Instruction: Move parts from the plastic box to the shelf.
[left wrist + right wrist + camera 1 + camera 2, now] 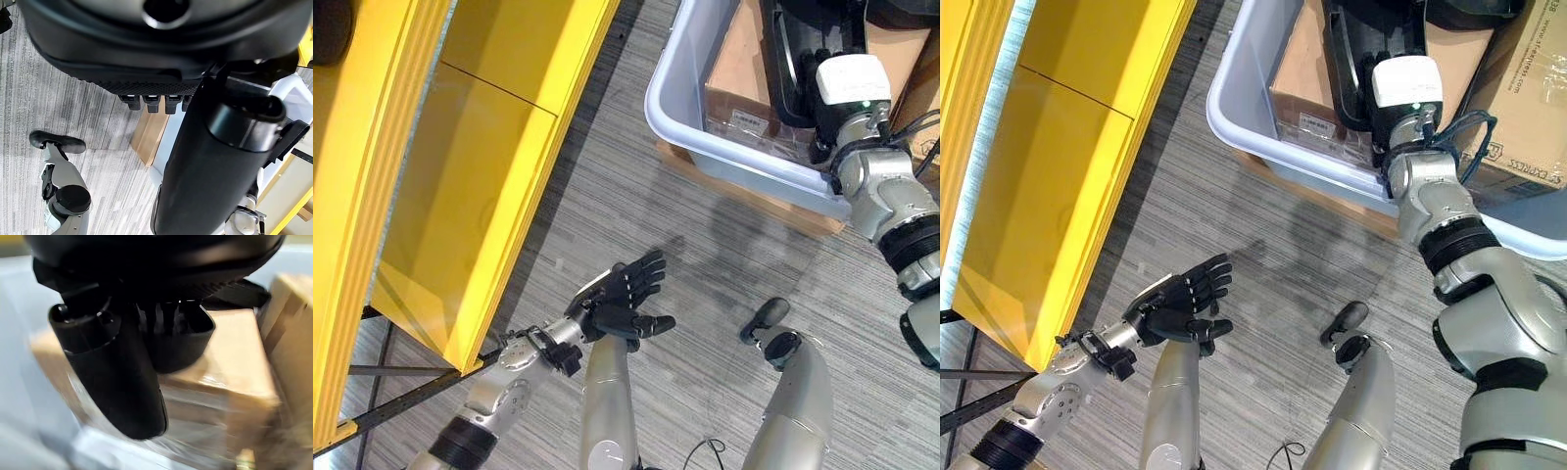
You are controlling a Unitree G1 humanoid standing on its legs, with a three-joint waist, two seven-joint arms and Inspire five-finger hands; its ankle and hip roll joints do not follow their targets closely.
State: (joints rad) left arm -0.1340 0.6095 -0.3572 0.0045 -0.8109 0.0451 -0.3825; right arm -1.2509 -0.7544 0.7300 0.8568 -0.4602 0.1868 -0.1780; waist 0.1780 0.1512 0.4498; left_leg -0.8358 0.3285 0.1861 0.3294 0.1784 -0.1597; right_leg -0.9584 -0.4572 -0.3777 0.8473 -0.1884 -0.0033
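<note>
Right hand (146,333) reaching into plastic box (705,147) upper right, over brown carton (230,362), grip unreadable; left hand (622,299) relaxed, empty, lower centre, nearer yellow shelf (460,196).

Even bright light is falling on the grey striped carpet floor (724,245), casting soft shadows; the right wrist view is blurring heavily.

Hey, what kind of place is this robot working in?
Probably a warehouse or stockroom: a yellow shelf, a grey plastic box holding cardboard cartons, and grey carpet floor.
</note>
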